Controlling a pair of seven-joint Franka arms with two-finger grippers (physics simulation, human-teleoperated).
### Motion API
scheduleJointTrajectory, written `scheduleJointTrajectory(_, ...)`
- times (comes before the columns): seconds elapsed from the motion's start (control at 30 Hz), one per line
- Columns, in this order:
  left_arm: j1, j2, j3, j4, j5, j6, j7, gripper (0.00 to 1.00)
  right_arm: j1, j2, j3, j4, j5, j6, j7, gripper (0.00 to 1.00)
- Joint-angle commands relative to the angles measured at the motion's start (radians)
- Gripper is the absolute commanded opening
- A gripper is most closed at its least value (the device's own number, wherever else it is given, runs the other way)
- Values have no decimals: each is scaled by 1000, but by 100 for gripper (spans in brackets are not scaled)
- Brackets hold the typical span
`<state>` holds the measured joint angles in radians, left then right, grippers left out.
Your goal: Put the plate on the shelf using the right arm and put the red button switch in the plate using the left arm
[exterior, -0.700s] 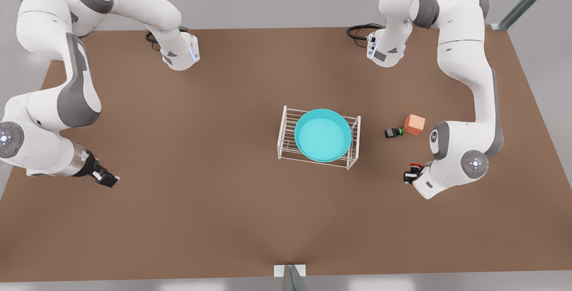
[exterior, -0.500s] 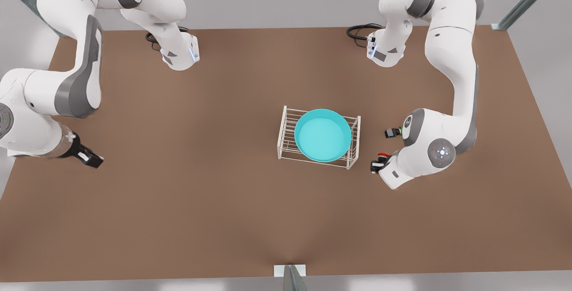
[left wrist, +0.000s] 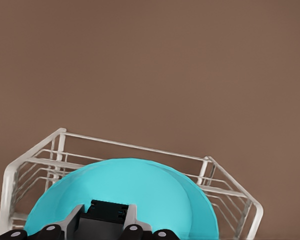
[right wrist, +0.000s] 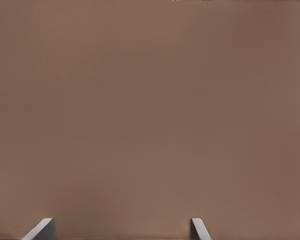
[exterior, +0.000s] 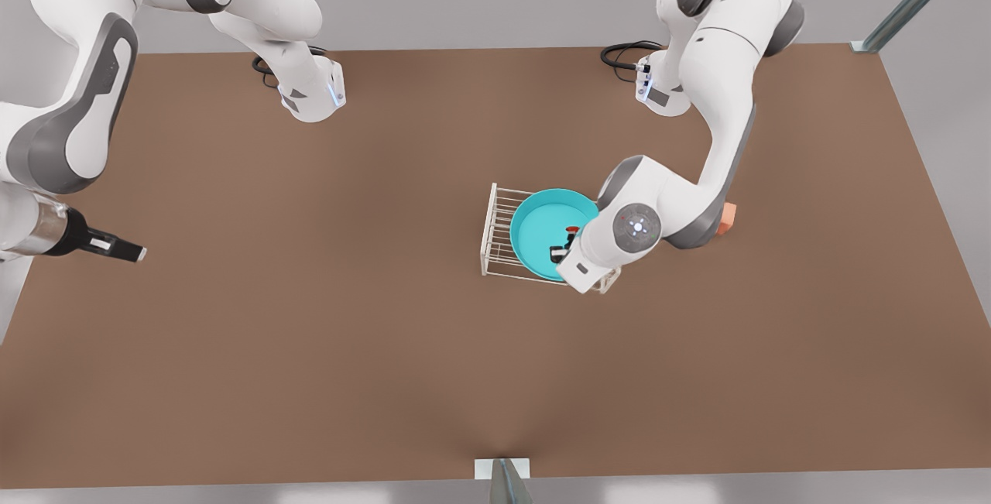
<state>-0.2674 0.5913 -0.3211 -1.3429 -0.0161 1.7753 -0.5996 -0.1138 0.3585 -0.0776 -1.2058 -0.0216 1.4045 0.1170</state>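
Looking down from the front view, I see the turquoise plate [exterior: 542,234] lying on the top tier of the white wire shelf [exterior: 495,233] near the middle of the brown table [exterior: 348,349]. My left arm [exterior: 716,109], on the front view's right, bends over the rack, and my left gripper [exterior: 564,250] hangs over the plate with the red button switch [exterior: 571,230] pinched between its fingers, the red cap just visible above the dish. A corner of the orange cube [exterior: 727,219] peeks out behind that arm's elbow. My right arm [exterior: 70,101] waits at the front view's left edge, well apart from the rack, its right gripper [exterior: 124,252] pointing across bare table.

From the left wrist view, the switch's black body sits clamped between my gripper's fingers [left wrist: 132,229], directly over the plate's hollow, with the shelf's bars framing the dish on both sides.

From the right wrist view, my two fingertips [right wrist: 42,229] stand spread wide apart over bare table, holding nothing.
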Motion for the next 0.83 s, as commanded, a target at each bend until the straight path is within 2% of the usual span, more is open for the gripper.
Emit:
scheduleJointTrajectory(0.0, -15, -1, 0, -7, 18, -77, -388, 47, 0, -1, -5, 11, -28, -9, -319, 100)
scheduleJointTrajectory(0.17, -38, -1, 0, -7, 19, -93, -390, 50, -20, 0, -16, 17, -24, -4, -324, 100)
scheduleJointTrajectory(0.2, -39, -1, 0, -18, 24, -93, -390, 59, -24, 0, -10, 17, -26, -4, -323, 100)
scheduleJointTrajectory(0.27, -47, -2, 0, -25, 35, -102, -390, 69, -24, 0, -19, 17, -24, -1, -326, 100)
scheduleJointTrajectory(0.3, -47, -2, 0, -25, 41, -103, -390, 100, -24, 0, -18, 17, -26, 14, -326, 100)
scheduleJointTrajectory(0.37, -42, -18, 5, -22, 47, -129, -390, 100, -23, 2, -8, 17, -21, 4, -326, 100)
scheduleJointTrajectory(0.4, 8, -39, 13, -4, 48, -171, -370, 100, -23, 2, -5, 17, -21, 4, -326, 100)
scheduleJointTrajectory(0.47, 198, -74, 14, 65, 45, -252, -68, 100, -26, 4, -13, 17, -23, 5, -326, 100)
scheduleJointTrajectory(0.53, 249, -73, 14, 87, 171, -252, 3, 100, -24, 4, -14, 17, -24, 13, -329, 100)
scheduleJointTrajectory(0.6, 286, -74, 16, 87, 211, -252, 125, 100, -24, 4, -11, 17, -18, 14, -326, 100)
scheduleJointTrajectory(0.67, 297, -74, 17, 87, 212, -252, 144, 100, 9, 42, 7, 14, 132, 96, -215, 100)
scheduleJointTrajectory(0.8, 310, -74, 17, 87, 212, -252, 146, 100, 49, 57, 7, 12, 92, 93, -186, 100)
